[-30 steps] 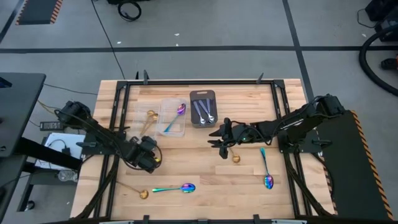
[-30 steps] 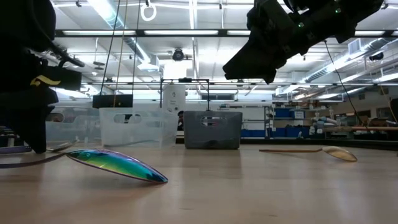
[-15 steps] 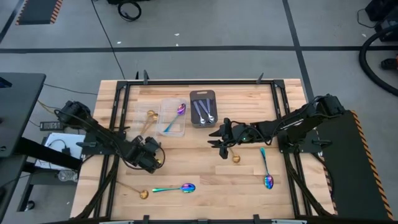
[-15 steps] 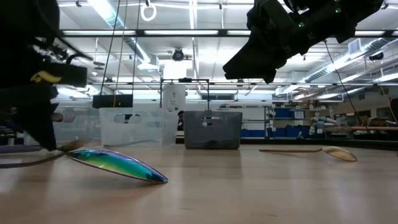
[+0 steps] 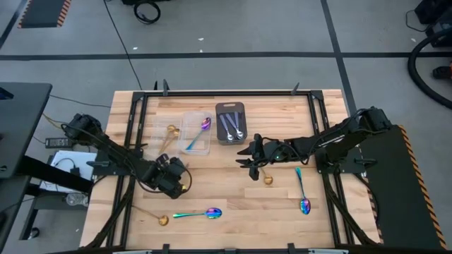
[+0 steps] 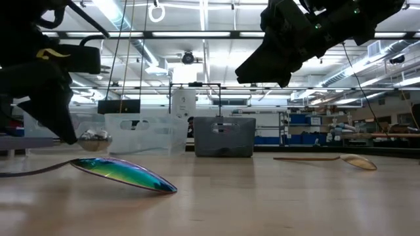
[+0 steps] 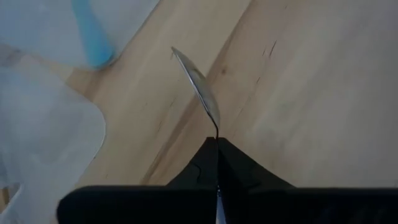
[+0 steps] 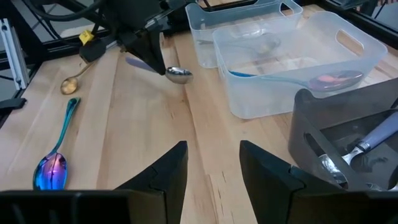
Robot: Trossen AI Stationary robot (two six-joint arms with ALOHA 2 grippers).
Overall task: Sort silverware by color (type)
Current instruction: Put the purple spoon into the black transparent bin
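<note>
My left gripper [image 5: 179, 185], at the table's left, is shut on a silver spoon [image 8: 178, 74] whose bowl [image 6: 95, 136] hangs clear of the wood. My right gripper [image 5: 248, 168] hovers open and empty at mid-table, just short of the dark tray [image 5: 230, 107] holding silver spoons. A gold spoon [image 5: 268, 178] lies beside it on the table. A rainbow spoon [image 5: 303, 195] lies to the right. Another rainbow spoon [image 5: 200, 213] and a gold spoon [image 5: 161, 219] lie at the near left. My left gripper pinches the spoon between its two shut fingertips at the neck [image 7: 216, 129], just behind the bowl. The fingers slant down from the table's left. The bowl sticks out past the fingertips. The rest of the handle shows on the other side of the fingers. The spoon is lifted clear of the table.
Two clear containers stand at the back left: one [image 5: 168, 138] holds two gold spoons, the other [image 5: 197, 142] a rainbow spoon. Bare wood lies between the two grippers and along the near right.
My left gripper has shut on the silver spoon, risen, and rolled its wrist while shifting slightly toward the table's right. The spoon's bowl, which lay on the wood, now hangs clear above it.
</note>
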